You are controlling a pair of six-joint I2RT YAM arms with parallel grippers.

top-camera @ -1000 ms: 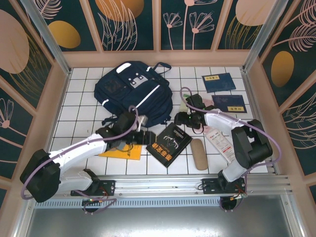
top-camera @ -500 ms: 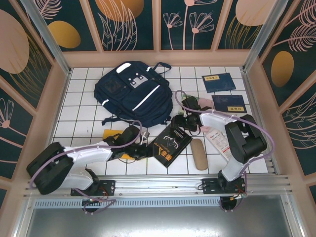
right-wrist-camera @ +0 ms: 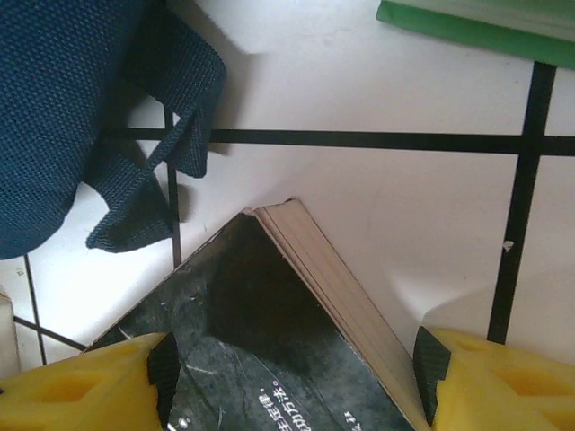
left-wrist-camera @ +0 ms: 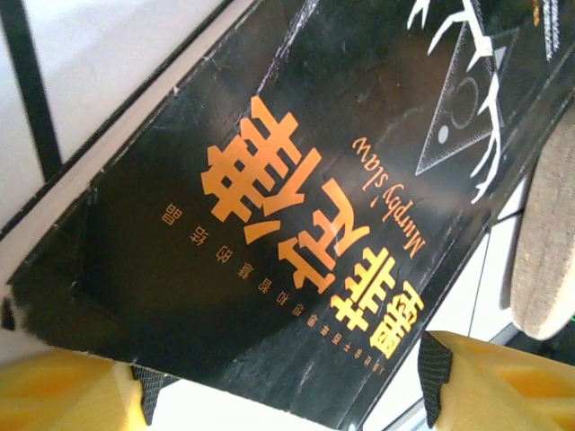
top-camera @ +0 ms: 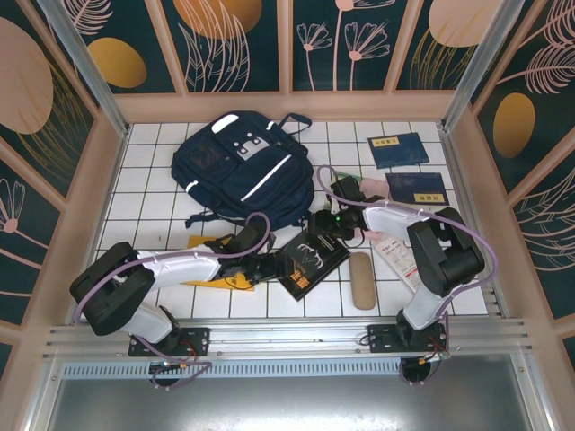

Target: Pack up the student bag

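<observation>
Two open grippers bracket the black book (top-camera: 312, 260): left gripper (top-camera: 268, 268) at its left corner, right gripper (top-camera: 324, 225) at its far corner. The student bag (top-camera: 238, 171) lies toward the table's (top-camera: 153, 224) far edge, contents hidden.

L gripper (top-camera: 269, 267) & R gripper (top-camera: 325, 224) at opp. corners of black book (top-camera: 310, 260), student bag (top-camera: 243, 171) just behind.

Lab robot cell: aluminium frame rail (top-camera: 287, 334), white gridded tabletop (top-camera: 153, 193), printed floral wall panels (top-camera: 234, 45).

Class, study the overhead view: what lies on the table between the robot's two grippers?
A black book with orange lettering lies between the left gripper and the right gripper, as the top view shows.
</observation>
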